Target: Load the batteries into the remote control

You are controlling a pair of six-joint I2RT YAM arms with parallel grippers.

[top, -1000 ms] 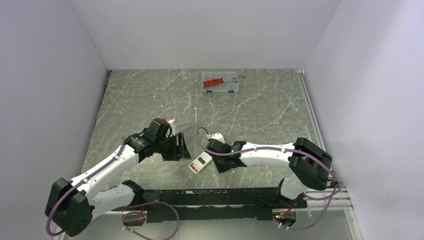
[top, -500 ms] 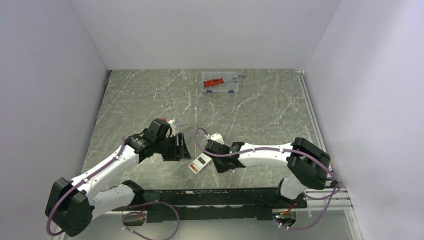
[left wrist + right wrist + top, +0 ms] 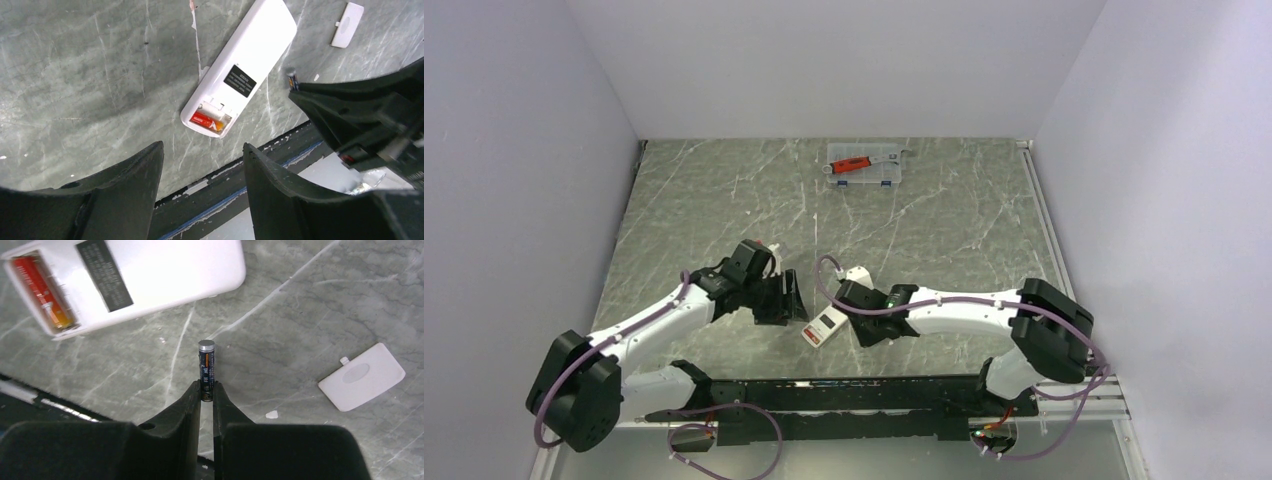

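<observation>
Observed remote control [image 3: 240, 70] lying back-up close to the near edge of the marble table [image 3: 704, 200], about mid-width. Noted one battery [image 3: 205, 120] seated in its open compartment; could not resolve the neighbouring slot, possibly bare. Found right gripper [image 3: 206, 392] clamped on a second battery [image 3: 206, 369], just beside the remote and apart from it, lower end buried between the fingers. Found left gripper [image 3: 201, 147] spread wide near the remote's left side, gripping nothing. Logged small white cover [image 3: 361, 376] flat on the table nearby. Could barely make out either battery from above.
</observation>
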